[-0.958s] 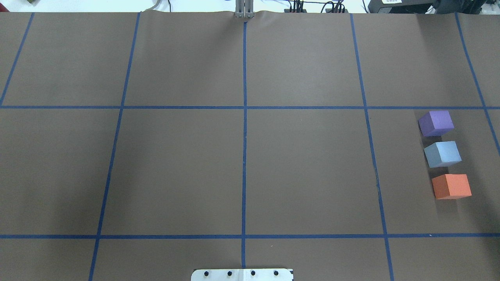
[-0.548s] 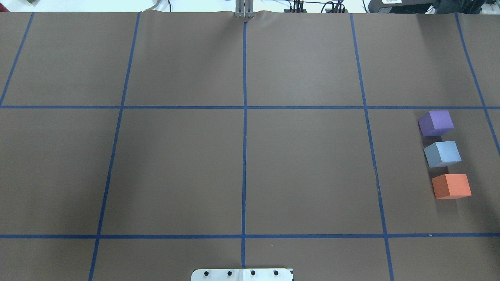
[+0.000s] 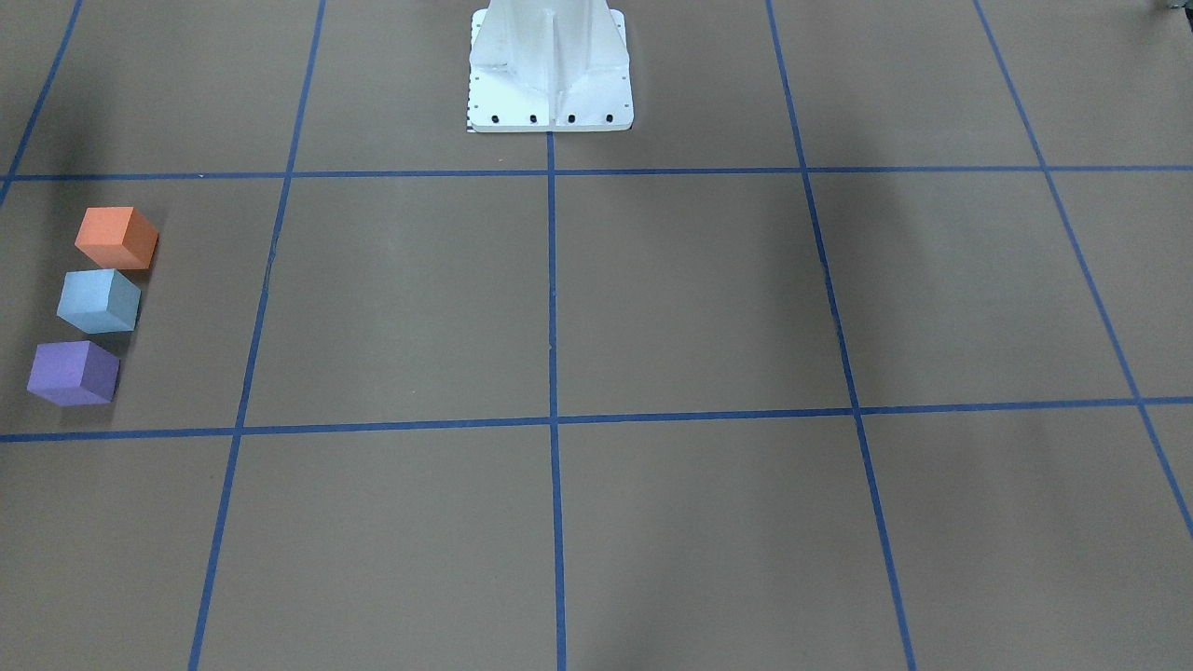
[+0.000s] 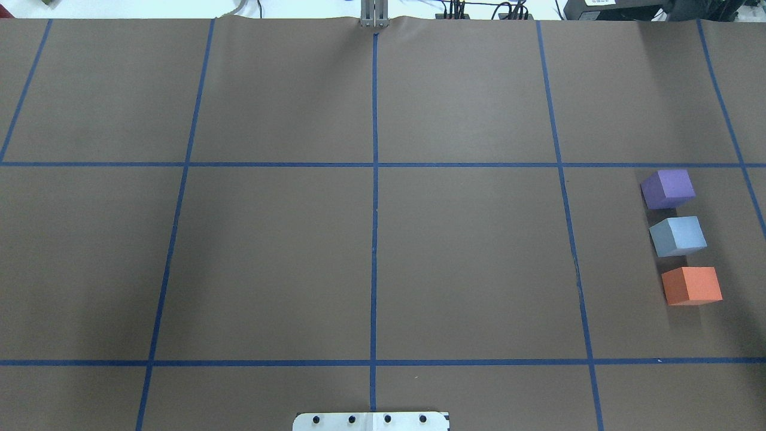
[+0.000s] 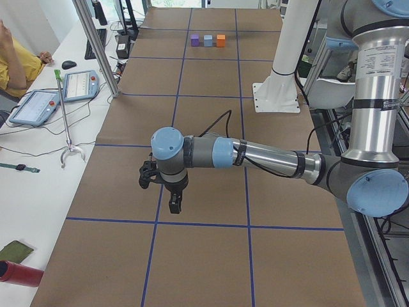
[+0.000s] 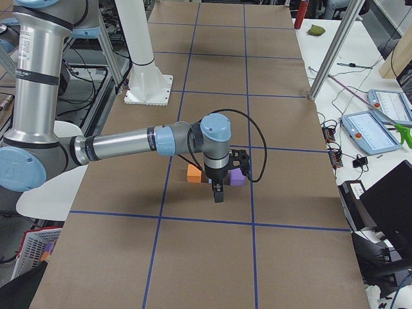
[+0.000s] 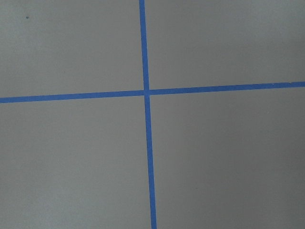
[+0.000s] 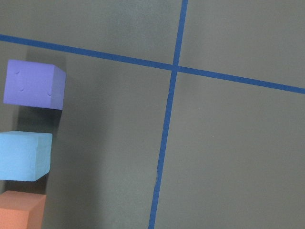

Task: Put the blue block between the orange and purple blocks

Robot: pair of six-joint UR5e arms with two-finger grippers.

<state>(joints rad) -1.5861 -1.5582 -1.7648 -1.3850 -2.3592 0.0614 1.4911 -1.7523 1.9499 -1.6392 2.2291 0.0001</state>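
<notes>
Three blocks stand in a row on the brown table, near its end on my right. The blue block sits between the purple block and the orange block, with small gaps. The front view shows the same row: orange, blue, purple. The right wrist view shows purple, blue and orange at its left edge. My right gripper hangs high above and beside the row. My left gripper hangs over bare table far from it. Whether either is open or shut I cannot tell.
The white robot base stands at the table's middle edge. Blue tape lines divide the brown surface into squares. A side table with tablets and a grabber stick runs along the far edge, with a person seated there.
</notes>
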